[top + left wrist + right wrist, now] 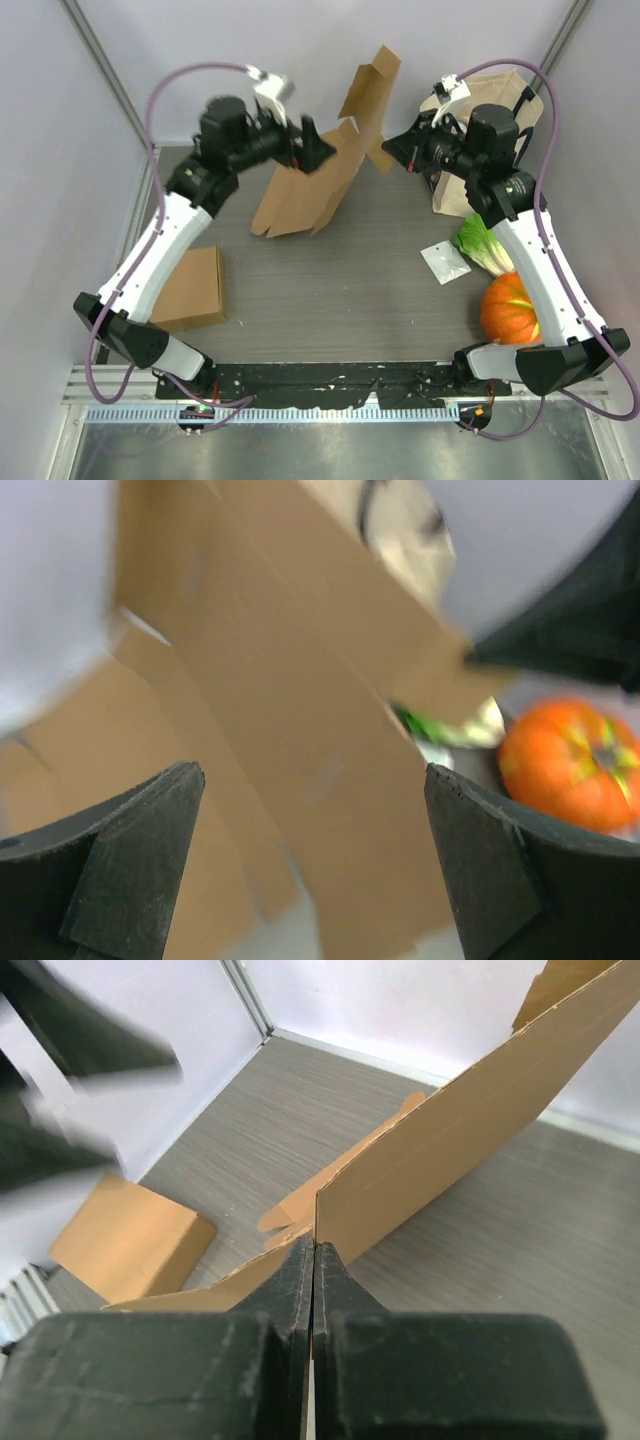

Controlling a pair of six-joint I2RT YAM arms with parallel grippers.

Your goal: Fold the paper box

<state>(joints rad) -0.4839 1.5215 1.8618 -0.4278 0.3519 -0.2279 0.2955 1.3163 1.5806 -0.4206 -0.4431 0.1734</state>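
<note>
Grey wood-grain counter (360, 290), walled in pale lilac, lies below the paper box (305, 195) in the upper middle of the overhead frame. It is an unfolded brown blank held up in the air by the right pincer, with one flap (372, 85) reaching toward the top of the frame.

Judging from this, the step is raising a side panel along its crease. To do it well, the right side should act only as an anchor. The left should close squarely on a single panel near a crease, not across two layers, and swing it without dragging the blank.

The right pincer (315, 1250) is fully closed, pinching the edge of a panel. The left pincer (312, 776) gapes wide and holds nothing. Card fills the view between its fingers (130, 860), though I cannot tell whether it touches them.
</note>
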